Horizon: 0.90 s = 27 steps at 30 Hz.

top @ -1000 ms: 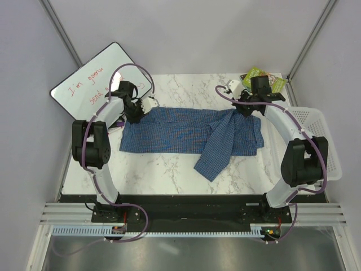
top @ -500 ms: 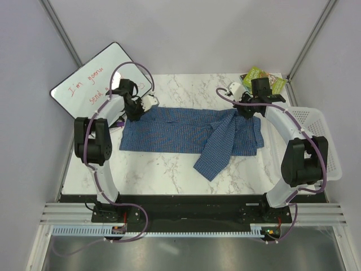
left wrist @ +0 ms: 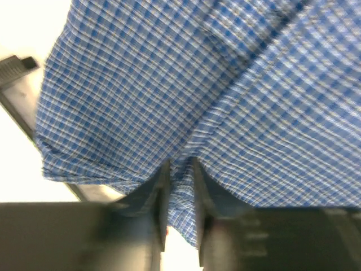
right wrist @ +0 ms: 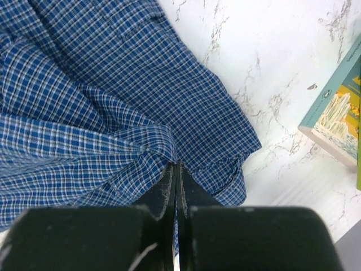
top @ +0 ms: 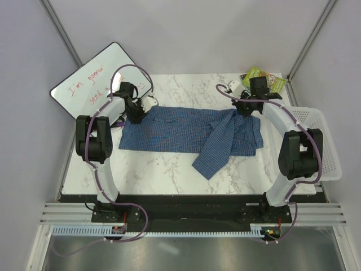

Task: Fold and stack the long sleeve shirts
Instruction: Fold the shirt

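Here's the shirt [top: 186, 129], spread flat across the far half of the table [top: 169, 175]. Its long axis runs left to right, and one sleeve [top: 217, 149] flops diagonally toward the near edge. We've got an arm at each end of the far edge.

On the right, the right gripper [right wrist: 176, 166] is clamped tight on a gathered pinch of checked cloth at the far right edge, with no gap between the pads. A book [right wrist: 338, 113] lies just beyond on the marble. On the left, the left gripper [left wrist: 179, 169] sits at the far left corner. Its fingers [left wrist: 159, 192] stand a sliver apart with a ridge of cloth in the slot, and we can't tell whether that's a grip or a let-go.

Both arms arch up from the near edge, elbows out, wrists pitched down and turned inward. From either gripper, then, the cloth lies back toward the robot. We judge the fold must come across the short axis, far edge drawn nearward, with both ends travelling together or the panel skews.
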Motion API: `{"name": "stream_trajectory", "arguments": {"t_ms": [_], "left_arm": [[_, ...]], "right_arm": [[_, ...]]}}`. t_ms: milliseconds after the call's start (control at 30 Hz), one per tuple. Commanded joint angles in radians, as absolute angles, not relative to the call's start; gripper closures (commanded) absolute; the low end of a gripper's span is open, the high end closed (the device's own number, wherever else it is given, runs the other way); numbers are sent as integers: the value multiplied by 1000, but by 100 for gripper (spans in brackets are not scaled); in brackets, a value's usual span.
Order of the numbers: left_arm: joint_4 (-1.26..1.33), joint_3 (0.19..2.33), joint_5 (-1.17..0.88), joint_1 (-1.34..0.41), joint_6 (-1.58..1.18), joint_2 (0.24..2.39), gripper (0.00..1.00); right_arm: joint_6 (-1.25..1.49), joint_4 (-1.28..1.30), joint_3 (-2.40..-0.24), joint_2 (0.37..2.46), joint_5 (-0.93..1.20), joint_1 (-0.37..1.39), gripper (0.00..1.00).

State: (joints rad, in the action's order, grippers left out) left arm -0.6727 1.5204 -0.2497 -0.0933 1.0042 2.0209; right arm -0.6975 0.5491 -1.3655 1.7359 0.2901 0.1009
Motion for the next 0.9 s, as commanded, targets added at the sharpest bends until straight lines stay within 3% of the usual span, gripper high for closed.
{"name": "stream_trajectory", "arguments": {"t_ms": [0, 100, 267, 367, 400, 433, 500, 600, 733, 867], "left_arm": [[-652, 1453, -437, -75, 951, 1826, 60], [-655, 1352, -592, -118, 939, 1659, 36], [-655, 1162, -642, -313, 737, 1473, 34], [-602, 1031, -779, -351, 483, 1395, 33], [-562, 1004, -753, -351, 410, 1385, 33], [-548, 999, -676, -351, 358, 1400, 33], [-572, 1031, -608, -335, 383, 1443, 34], [-633, 1130, -427, -304, 523, 1551, 35], [-667, 1241, -235, -272, 627, 1733, 40], [-683, 1270, -179, -268, 678, 1836, 42]], "right_arm": [[-649, 517, -1437, 1767, 311, 112, 100], [-632, 520, -1434, 1784, 310, 115, 100], [-598, 535, -1430, 1809, 319, 115, 99], [-617, 587, -1439, 1804, 324, 115, 59], [-618, 600, -1448, 1798, 316, 114, 32], [-617, 624, -1454, 1775, 313, 114, 22], [-614, 694, -1492, 1741, 327, 112, 10], [-585, 832, -1578, 1732, 379, 126, 10], [-543, 913, -1548, 1730, 394, 146, 22], [-543, 882, -1412, 1753, 365, 150, 49]]}}
